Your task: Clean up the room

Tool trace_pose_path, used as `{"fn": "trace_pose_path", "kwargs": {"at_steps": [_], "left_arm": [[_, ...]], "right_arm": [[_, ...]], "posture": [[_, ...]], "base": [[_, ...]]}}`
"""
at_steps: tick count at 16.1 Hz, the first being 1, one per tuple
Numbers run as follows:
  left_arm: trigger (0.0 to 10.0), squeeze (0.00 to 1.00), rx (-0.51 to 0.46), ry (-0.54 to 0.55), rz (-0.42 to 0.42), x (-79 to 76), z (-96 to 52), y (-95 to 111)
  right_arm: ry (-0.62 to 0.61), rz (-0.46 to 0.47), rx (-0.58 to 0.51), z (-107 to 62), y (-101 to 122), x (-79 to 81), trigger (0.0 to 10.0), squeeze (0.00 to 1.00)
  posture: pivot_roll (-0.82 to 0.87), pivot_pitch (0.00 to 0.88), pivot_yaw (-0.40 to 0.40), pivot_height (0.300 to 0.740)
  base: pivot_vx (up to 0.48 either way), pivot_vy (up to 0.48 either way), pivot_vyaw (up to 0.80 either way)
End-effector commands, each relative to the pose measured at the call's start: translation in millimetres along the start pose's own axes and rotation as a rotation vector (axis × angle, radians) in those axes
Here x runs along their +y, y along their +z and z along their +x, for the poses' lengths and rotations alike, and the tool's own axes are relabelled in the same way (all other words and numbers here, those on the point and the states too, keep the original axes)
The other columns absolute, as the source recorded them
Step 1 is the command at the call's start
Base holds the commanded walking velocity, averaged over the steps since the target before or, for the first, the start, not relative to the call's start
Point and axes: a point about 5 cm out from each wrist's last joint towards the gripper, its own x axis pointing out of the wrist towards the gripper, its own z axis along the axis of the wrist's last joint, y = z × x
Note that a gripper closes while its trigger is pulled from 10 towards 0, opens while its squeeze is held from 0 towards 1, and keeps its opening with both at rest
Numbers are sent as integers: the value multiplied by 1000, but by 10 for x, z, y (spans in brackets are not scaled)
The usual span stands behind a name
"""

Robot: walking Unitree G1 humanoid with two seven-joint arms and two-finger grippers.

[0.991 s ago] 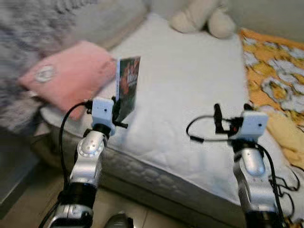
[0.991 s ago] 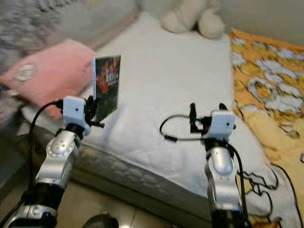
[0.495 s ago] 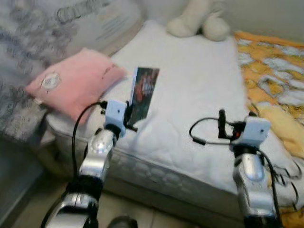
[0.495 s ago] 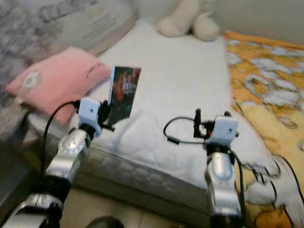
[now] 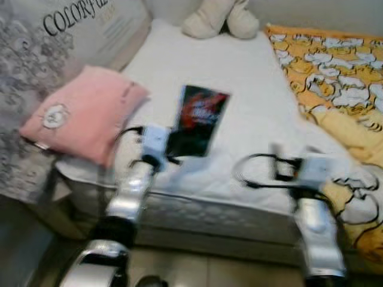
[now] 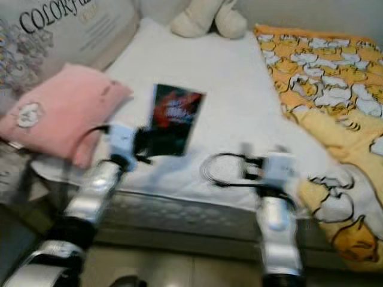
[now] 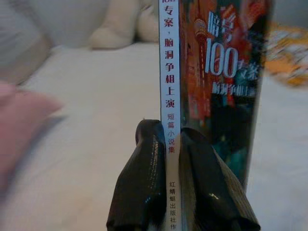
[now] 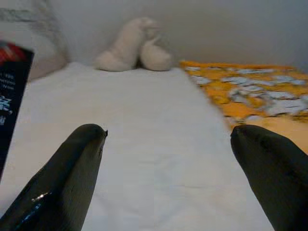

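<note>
One book (image 5: 199, 119) stands upright in the left gripper (image 7: 174, 144), its fingers pinching the spine at the lower end, long axis pointing up and away over the near left part of the white bed (image 5: 251, 78). The right gripper (image 8: 168, 144), jaws spread wide and holding nothing, hovers to its right, near the yellow blanket (image 6: 323, 78).
</note>
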Motion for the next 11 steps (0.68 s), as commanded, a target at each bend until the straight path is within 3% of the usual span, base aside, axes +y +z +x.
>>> {"fn": "trace_pose_path", "kwargs": {"at_steps": [1,2,9,11], "left_arm": [[0,0,-59,11,-21,-59,56,122],[0,0,-59,15,-23,-65,54,118],[0,0,-59,-3,10,-123,61,126],[0,0,-79,-43,-2,-174,83,172]], "right_arm": [[-30,-29,-6,5,32,-136,10000,0],[-28,-31,-5,5,36,-144,10000,0],[-11,-33,22,-4,5,-127,10000,0],[-7,-34,22,-12,2,-117,10000,0]], "posture": [[17,0,-13,736],[17,0,-15,736],[19,0,-20,736],[17,0,-16,736]], "base": [[341,337,0],[364,311,0],[0,0,79],[360,0,0]]}}
